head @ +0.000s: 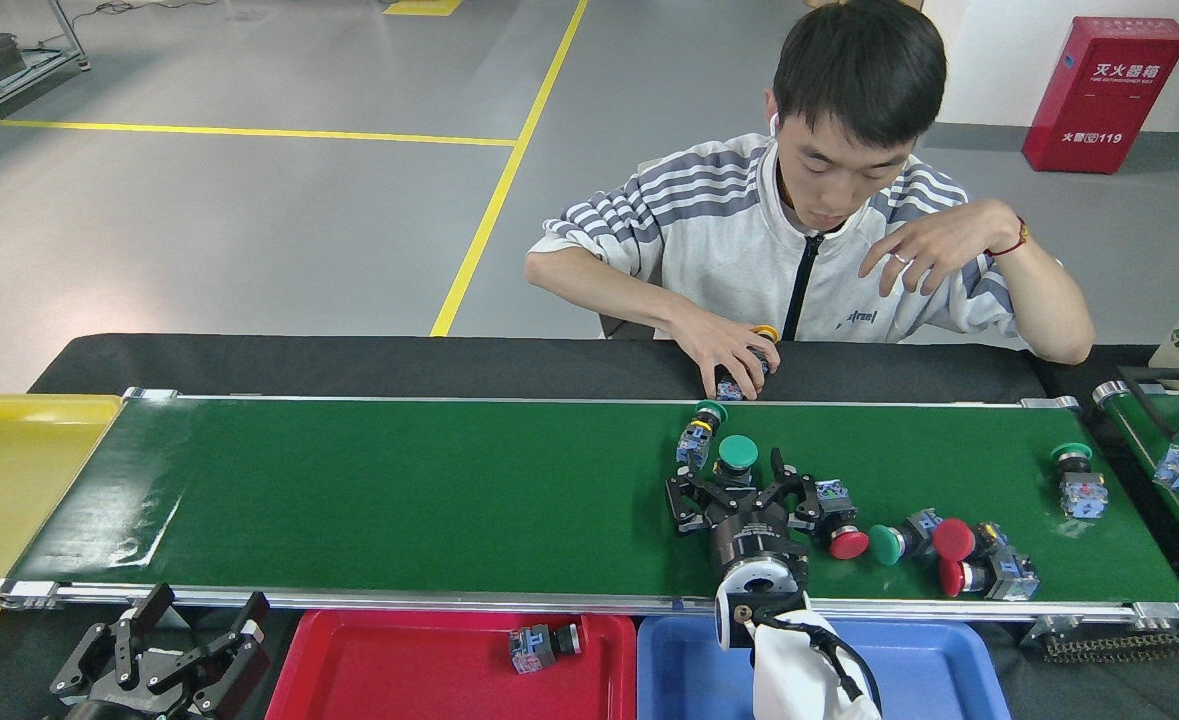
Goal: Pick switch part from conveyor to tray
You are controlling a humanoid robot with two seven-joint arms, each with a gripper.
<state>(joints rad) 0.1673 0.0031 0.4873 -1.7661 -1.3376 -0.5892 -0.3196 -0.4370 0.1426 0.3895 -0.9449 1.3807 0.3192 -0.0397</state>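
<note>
Leftward, bare conveyor (399,490) beyond right gripper (744,478)

Beyond the right gripper (744,483), grey floor (249,220) carries yellow lines (489,200); a red cabinet (1104,95) stands far right.

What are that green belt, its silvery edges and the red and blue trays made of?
The conveyor belt looks like glossy rubber or PVC: smooth dark green, with light glare near its left end. Its side rail seems bare metal, likely aluminium, silvery and reflective. The red tray and blue tray look like moulded plastic, with uniform colour and rounded rims.
</note>
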